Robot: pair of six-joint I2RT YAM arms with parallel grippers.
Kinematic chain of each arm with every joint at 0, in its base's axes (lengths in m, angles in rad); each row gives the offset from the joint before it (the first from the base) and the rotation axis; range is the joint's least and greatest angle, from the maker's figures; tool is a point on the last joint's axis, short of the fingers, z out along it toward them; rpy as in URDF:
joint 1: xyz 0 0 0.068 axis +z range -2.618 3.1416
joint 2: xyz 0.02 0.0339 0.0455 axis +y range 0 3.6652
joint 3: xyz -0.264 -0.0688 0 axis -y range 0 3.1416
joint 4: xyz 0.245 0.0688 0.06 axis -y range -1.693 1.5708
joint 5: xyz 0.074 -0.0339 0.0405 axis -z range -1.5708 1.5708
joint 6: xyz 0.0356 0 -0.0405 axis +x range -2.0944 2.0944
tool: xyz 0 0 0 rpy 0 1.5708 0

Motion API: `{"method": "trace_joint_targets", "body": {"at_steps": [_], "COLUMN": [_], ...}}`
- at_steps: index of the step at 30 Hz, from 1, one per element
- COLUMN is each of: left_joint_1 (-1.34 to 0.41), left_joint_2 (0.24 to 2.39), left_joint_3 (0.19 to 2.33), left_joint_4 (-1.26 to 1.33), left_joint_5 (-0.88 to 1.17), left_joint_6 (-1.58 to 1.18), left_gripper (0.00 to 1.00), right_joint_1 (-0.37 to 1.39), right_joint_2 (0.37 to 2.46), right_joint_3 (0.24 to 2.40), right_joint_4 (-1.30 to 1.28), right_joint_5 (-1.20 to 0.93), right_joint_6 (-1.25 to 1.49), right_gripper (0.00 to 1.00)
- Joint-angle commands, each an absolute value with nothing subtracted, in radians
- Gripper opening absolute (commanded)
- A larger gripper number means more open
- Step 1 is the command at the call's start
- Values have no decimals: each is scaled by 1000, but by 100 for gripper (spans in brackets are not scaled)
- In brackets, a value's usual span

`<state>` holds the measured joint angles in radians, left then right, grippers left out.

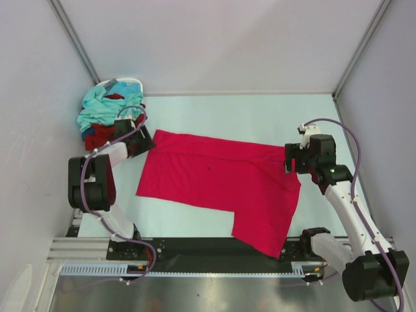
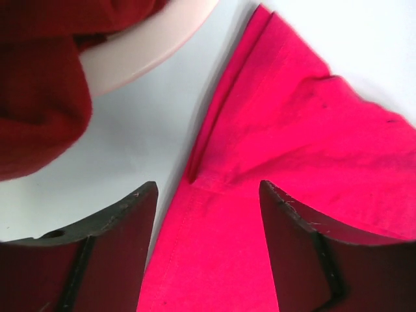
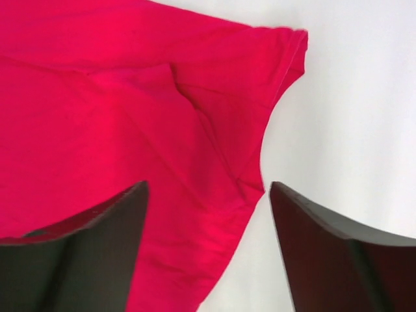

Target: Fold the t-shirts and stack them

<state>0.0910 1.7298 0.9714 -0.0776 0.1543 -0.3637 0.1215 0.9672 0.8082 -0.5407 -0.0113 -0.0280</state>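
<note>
1. Found crimson-pink shirt (image 1: 221, 188) mid-table (image 1: 260, 117), far side folded in, with a lobe reaching the near edge. Found teal shirt (image 1: 97, 107) and maroon shirt (image 1: 97, 135) heaped unfolded on the white basket (image 1: 123, 83), far left.
2. Found left gripper (image 2: 208, 192) with jaws apart and empty, straddling the pink shirt's far-left edge. Found right gripper (image 3: 208, 192) likewise apart and empty, straddling the far-right hemmed corner.
3. Judged step in hand: let go of the far side, now folded in.
4. For the next fold, lower until pads near the table, then close on cloth at the hem, catching every layer.
5. Keep left fingers off the maroon cloth nearby.
6. Raise both corners together and evenly; hold the edge taut while carrying over, to avoid a skewed crease.
</note>
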Motion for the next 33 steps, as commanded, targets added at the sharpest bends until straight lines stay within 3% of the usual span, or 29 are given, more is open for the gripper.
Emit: {"method": "trace_joint_targets", "body": {"at_steps": [1, 4, 5, 8, 22, 33], "left_joint_1": [81, 58, 37, -33, -232, -233], "left_joint_2": [1637, 1600, 1586, 1536, 1526, 1528], "left_joint_3": [979, 1012, 1015, 1032, 1097, 1089], "left_joint_4": [-80, -124, -133, -161, -163, -175], "left_joint_5": [143, 127, 118, 85, 103, 87], "left_joint_6": [-344, -342, -342, -347, -419, -408], "left_gripper": [71, 76, 83, 100, 99, 99], "right_joint_1": [118, 117, 120, 158, 173, 232], "right_joint_2": [943, 974, 1009, 1104, 1575, 1601], "right_joint_3": [876, 897, 896, 871, 960, 937], "right_joint_4": [-566, -563, -539, -441, -187, -176], "right_joint_5": [9, -17, -31, -81, -86, -199], "right_joint_6": [-5, 138, 188, 336, 374, 411], "right_gripper": [85, 93, 99, 100, 100, 99]}}
